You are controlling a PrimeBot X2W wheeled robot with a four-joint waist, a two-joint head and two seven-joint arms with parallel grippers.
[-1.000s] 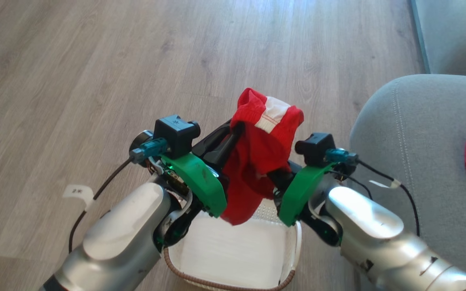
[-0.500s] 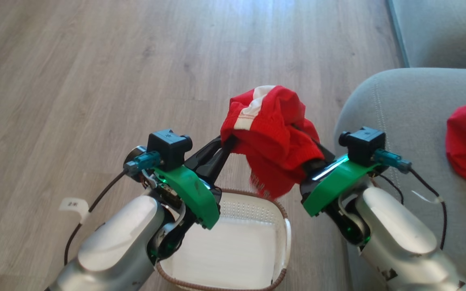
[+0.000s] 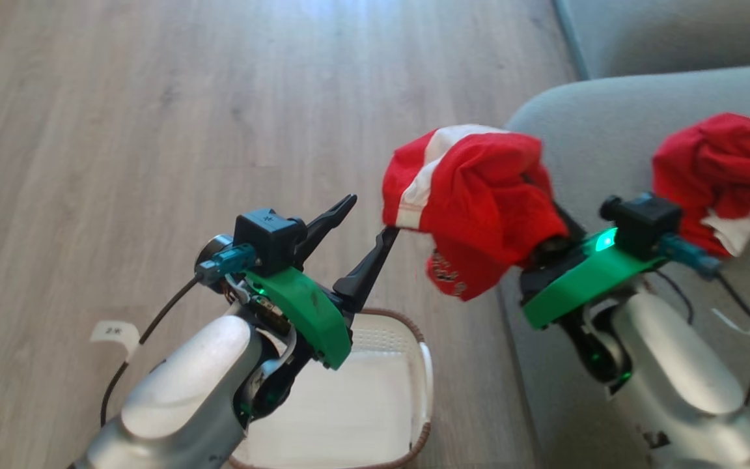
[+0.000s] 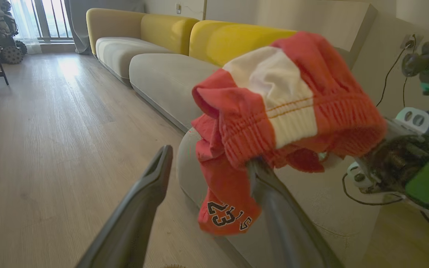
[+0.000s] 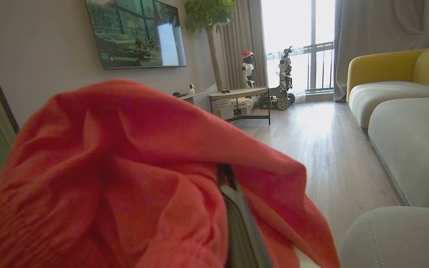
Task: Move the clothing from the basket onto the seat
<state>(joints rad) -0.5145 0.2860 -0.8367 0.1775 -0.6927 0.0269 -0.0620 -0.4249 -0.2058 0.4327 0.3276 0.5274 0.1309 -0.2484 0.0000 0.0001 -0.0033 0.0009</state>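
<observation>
While the right end effector (image 5: 225,174) grips a red garment (image 3: 479,189) by the seat (image 3: 609,124) edge, left end effector (image 3: 370,215) wide open beside it, basket (image 3: 424,371) below that, other red garment (image 3: 717,163) on seat beyond

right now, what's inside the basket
The basket shows a bare white floor, nothing lying on the visible part. The left forearm covers its left side, and its near end runs off the picture.
</observation>
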